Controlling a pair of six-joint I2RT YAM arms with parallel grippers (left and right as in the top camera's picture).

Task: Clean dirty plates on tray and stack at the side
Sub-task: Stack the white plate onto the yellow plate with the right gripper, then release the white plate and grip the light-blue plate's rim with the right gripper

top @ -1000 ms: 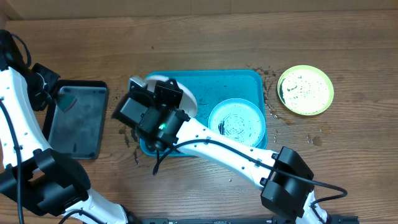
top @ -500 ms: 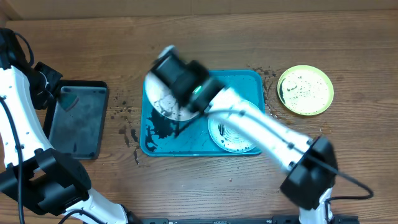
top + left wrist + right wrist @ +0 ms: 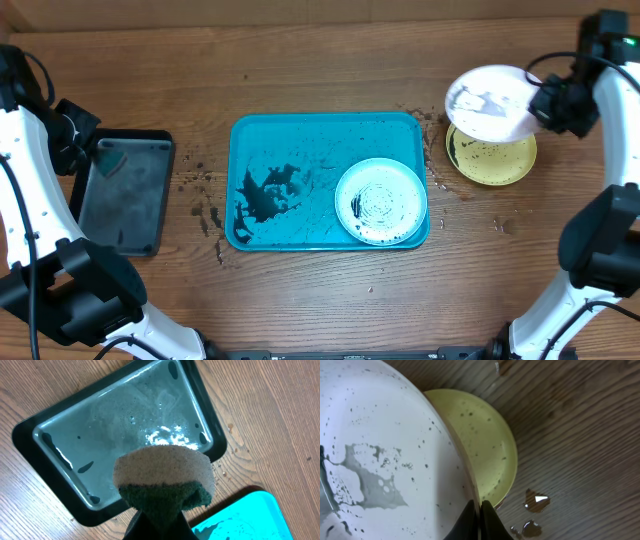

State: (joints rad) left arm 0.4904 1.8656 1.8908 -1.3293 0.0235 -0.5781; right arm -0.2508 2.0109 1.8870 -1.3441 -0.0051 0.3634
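Note:
My right gripper (image 3: 548, 103) is shut on the rim of the white plate (image 3: 490, 102) and holds it over the yellow-green plate (image 3: 495, 160), which lies on the table right of the tray. In the right wrist view the white plate (image 3: 385, 460) is wet and speckled, with the yellow-green plate (image 3: 485, 450) below it and the jaws (image 3: 480, 510) pinching the rim. The teal-rimmed plate (image 3: 381, 201) lies in the turquoise tray (image 3: 270, 135) at its right end. My left gripper (image 3: 157, 520) is shut on a sponge (image 3: 164, 476) above the black tray (image 3: 60, 440).
The black tray (image 3: 122, 190) with water sits at the left of the table. Dark smears lie in the turquoise tray's left half (image 3: 264, 193). Dark specks and water drops (image 3: 536, 502) dot the wood around the tray and near the yellow-green plate.
My right arm has swung from the tray's left end across to the far right, carrying the white plate over the yellow-green plate. The left arm has not moved.

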